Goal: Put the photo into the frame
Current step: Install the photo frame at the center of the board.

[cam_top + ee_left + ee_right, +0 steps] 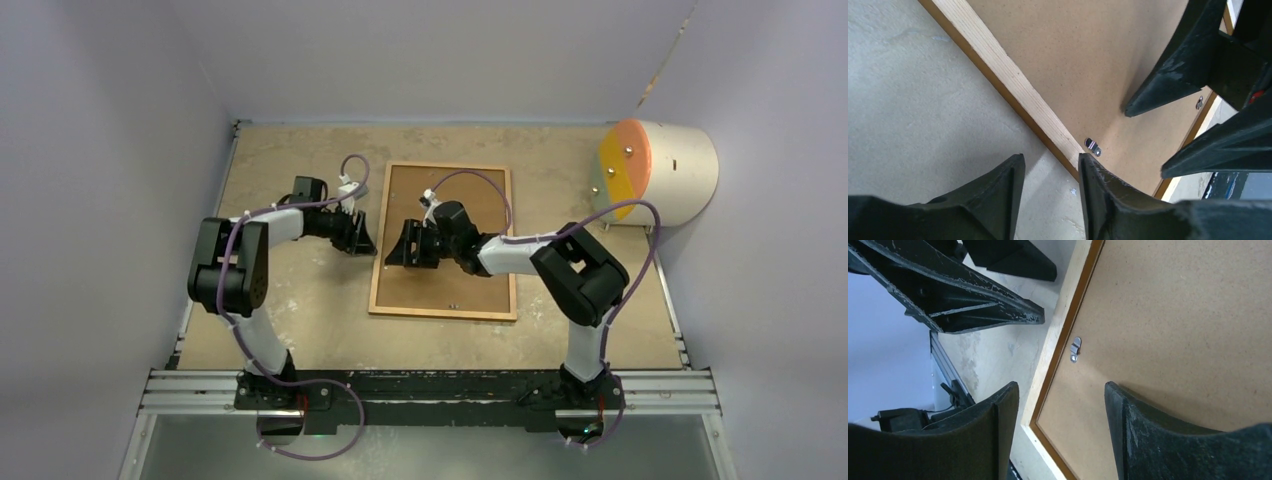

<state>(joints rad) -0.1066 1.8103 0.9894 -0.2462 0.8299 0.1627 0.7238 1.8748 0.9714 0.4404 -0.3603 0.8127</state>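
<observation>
The frame [450, 166] lies face down in the middle of the table, with a brown backing board [450, 290] filling it. The photo is hidden. My left gripper [365, 238] hovers at the frame's left rail [1013, 87], open, with bare table between its fingers [1051, 157]. My right gripper [395, 248] reaches in from the right over the same rail [1053, 347], open and holding nothing [1060, 386]. A small metal clip [1075, 349] sits on the board beside the rail; the same clip [1093, 147] shows in the left wrist view. The two grippers face each other closely.
A white cylinder with an orange and yellow face [660, 170] stands at the back right corner. Walls close in the table on the left, back and right. The metal mounting rail [430, 385] runs along the near edge.
</observation>
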